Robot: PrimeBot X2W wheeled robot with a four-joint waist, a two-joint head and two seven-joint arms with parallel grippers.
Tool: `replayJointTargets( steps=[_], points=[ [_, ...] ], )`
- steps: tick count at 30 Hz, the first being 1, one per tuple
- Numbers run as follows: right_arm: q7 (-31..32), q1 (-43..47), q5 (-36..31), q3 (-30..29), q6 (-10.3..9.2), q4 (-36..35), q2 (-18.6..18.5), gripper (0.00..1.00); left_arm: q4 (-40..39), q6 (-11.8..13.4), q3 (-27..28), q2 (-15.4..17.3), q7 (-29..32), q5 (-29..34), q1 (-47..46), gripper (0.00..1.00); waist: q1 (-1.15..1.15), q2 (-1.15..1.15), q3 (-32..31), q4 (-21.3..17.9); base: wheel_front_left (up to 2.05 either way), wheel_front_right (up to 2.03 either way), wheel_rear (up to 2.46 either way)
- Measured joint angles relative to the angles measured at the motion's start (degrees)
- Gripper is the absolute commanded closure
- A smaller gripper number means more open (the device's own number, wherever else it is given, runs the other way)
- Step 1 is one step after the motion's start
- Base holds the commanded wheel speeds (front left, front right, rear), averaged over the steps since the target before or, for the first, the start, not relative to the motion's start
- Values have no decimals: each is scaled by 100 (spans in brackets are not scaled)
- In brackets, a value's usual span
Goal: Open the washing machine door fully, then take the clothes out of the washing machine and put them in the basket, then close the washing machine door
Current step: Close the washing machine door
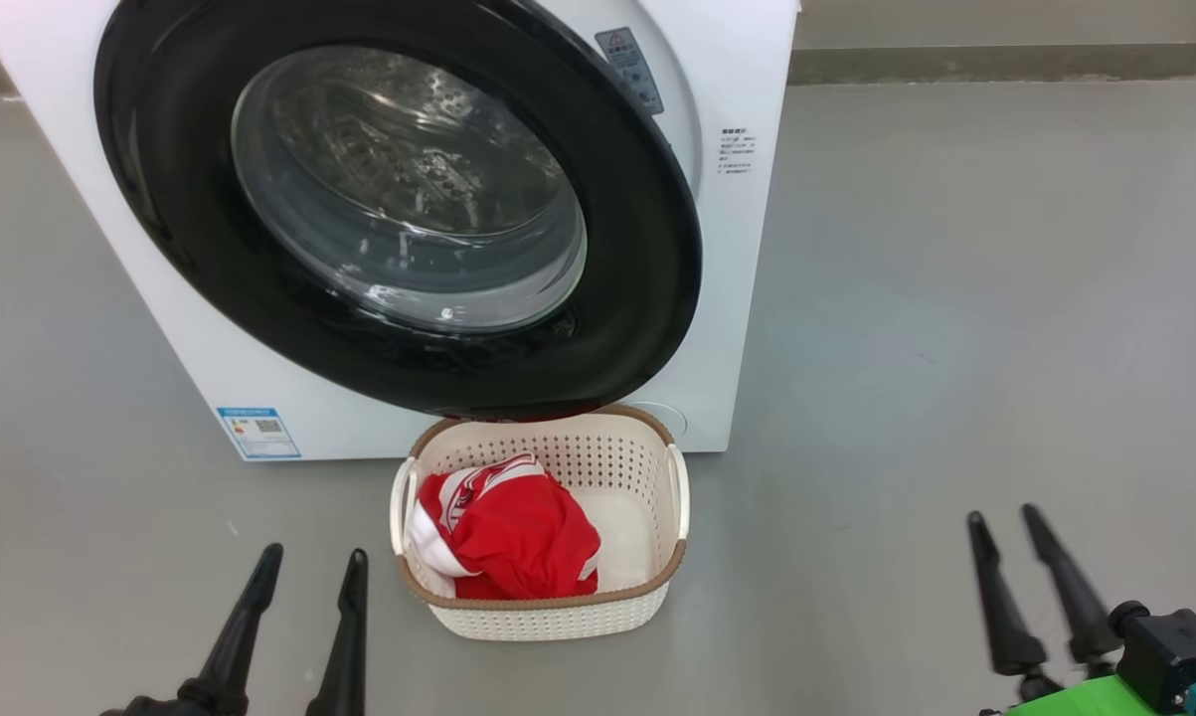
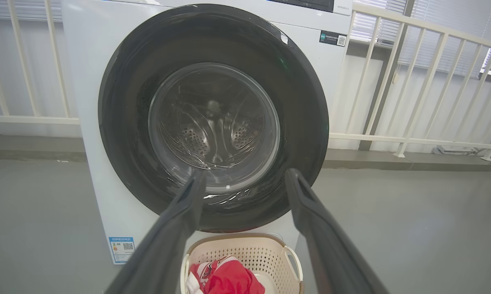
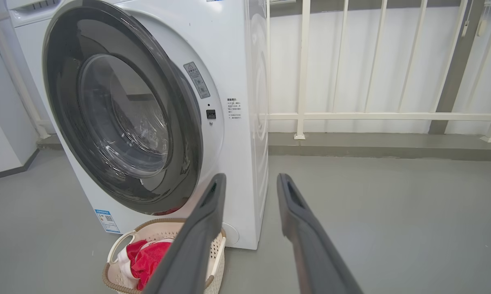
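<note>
The small cream-white perforated plastic basket (image 1: 548, 603) with a brown rim sits on the grey floor (image 1: 955, 348) against the big white washing machine (image 1: 747, 249), under its black-rimmed round glass door (image 1: 647, 249), holding bright red-and-white clothes (image 1: 518, 537) at its left, while the left gripper (image 1: 315, 553) and right gripper (image 1: 1003, 514) hover nearer, fingers spread, empty.

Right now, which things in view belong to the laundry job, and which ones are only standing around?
For the job: washing machine, door, red clothes, basket.
Not for the job: white railing, grey floor.
</note>
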Motion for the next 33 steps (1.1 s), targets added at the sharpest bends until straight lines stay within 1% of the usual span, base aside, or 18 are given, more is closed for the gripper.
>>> replayJointTargets(
  steps=[6,14,15,24,33],
  points=[
    [0,-144,-11,91,0,287,1,100,-78,-31,-79,-68,0,31,-1,0,0,0,65,85,0,0,0],
    [0,-842,-54,309,0,692,-5,100,-193,-52,-231,-110,0,87,-27,0,0,0,241,175,0,0,0],
    [1,-1096,-66,398,0,815,-10,100,-226,-73,-265,-119,0,93,-80,0,0,0,326,197,0,0,0],
    [0,-2230,-214,929,0,1314,-62,100,-414,-102,-365,-165,-4,93,-416,0,0,0,795,332,0,0,0],
    [0,-3324,-254,1317,0,1922,-108,100,-444,-145,-560,-211,-4,87,-827,0,0,0,1302,564,0,0,0]
  ],
)
